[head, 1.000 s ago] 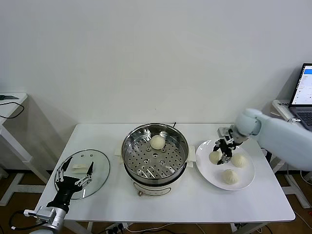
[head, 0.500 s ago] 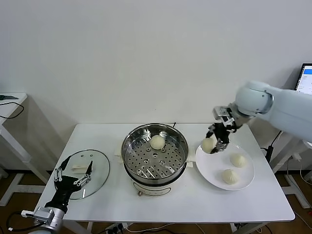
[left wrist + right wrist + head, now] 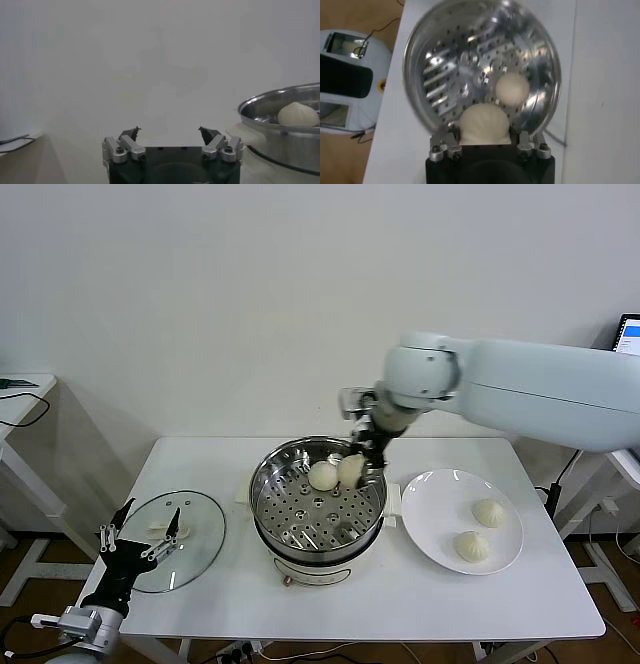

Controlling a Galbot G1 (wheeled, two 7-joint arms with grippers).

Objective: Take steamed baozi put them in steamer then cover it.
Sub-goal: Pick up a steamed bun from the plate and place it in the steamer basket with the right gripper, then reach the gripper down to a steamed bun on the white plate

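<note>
My right gripper (image 3: 362, 460) is shut on a cream-white baozi (image 3: 350, 469) and holds it above the far right part of the steel steamer (image 3: 283, 532). The held baozi fills the jaws in the right wrist view (image 3: 484, 125). Another baozi (image 3: 322, 476) lies on the perforated tray at the back; it also shows in the right wrist view (image 3: 512, 88) and the left wrist view (image 3: 298, 114). Two more baozi (image 3: 489, 513) (image 3: 471, 546) lie on the white plate (image 3: 430, 514) to the right. My left gripper (image 3: 140, 537) is open and empty, raised well above the table at the front left by the glass lid (image 3: 205, 537).
The glass lid lies flat on the white table (image 3: 400, 604), left of the steamer, with a white handle (image 3: 160, 526). A laptop (image 3: 629, 334) stands at the far right edge. A second table (image 3: 25, 389) is at the far left.
My right gripper lifted a baozi off the plate and carried it left, over the steamer. The plate now holds two baozi. My left gripper drifted slightly higher.
</note>
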